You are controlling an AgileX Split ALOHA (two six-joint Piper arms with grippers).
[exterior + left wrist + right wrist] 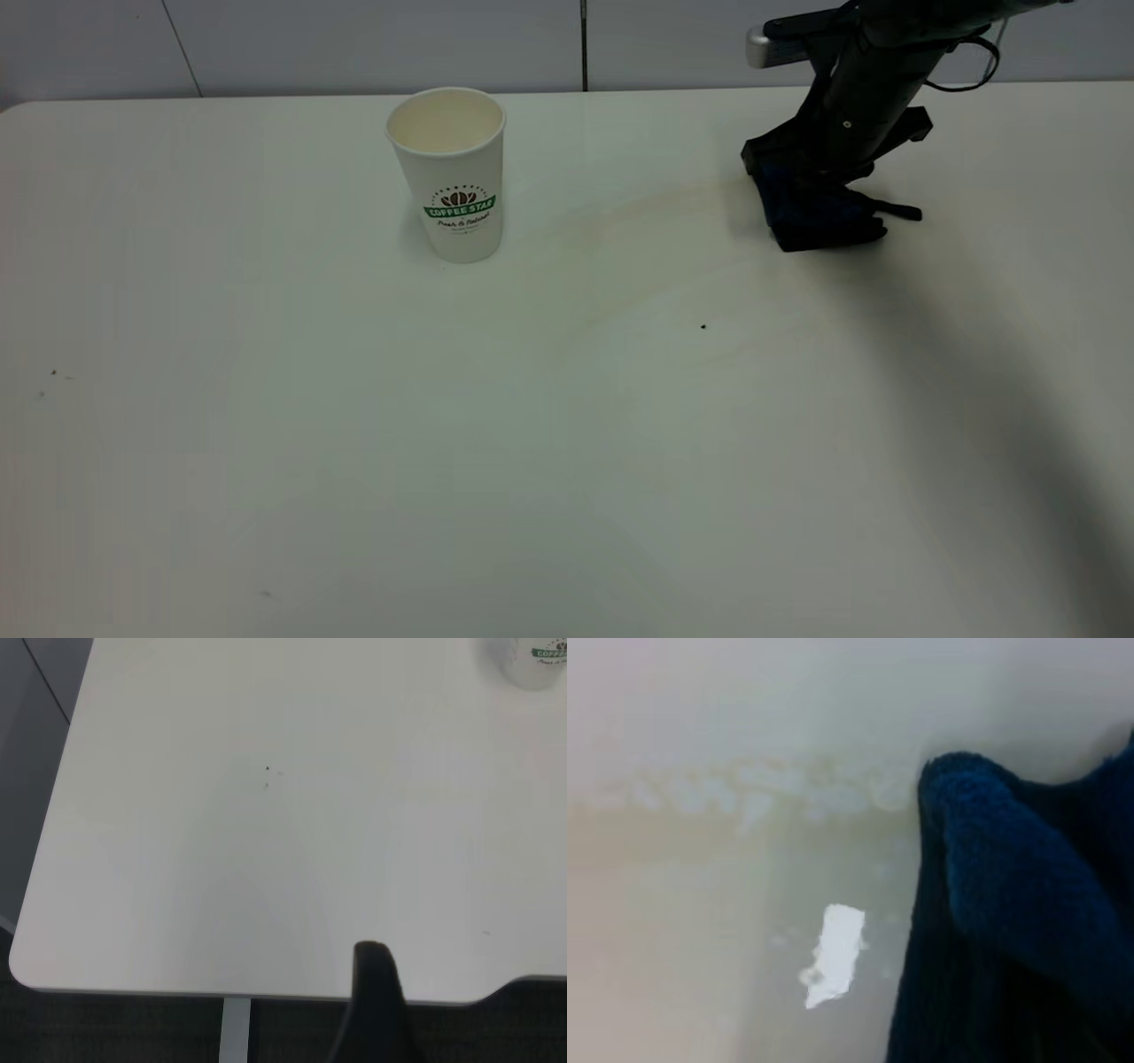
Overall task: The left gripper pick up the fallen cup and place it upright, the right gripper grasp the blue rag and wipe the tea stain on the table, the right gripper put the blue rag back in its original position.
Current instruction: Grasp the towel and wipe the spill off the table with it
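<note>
Cup [449, 174] stands upright on the table [354, 461], mouth up, green logo facing the exterior camera. Everything below is placed relative to it.

Right gripper [811, 190] is well to the cup's right, at about the same depth on the table, lowered onto the blue rag [819, 217]. The rag is bunched under the gripper and rests on the tabletop, its short black strap sticking out on the side away from the cup. The right wrist view shows blue rag [1019, 904] folds close against the lens over a wet, tan-tinted surface. The fingers appear closed on the rag, pressing it down.

Tea stain [638, 266]: only a faint tan smear, running from just right of the cup across to the rag, arcing toward the near side. A tiny black speck [703, 327] sits inside that smear, nearer the camera than the cup.

Left gripper [376, 1001]: only one black fingertip shows in the left wrist view, over the table edge, far from the cup [532, 660], which is at that view's far corner. Can't tell whether it is open or closed.
</note>
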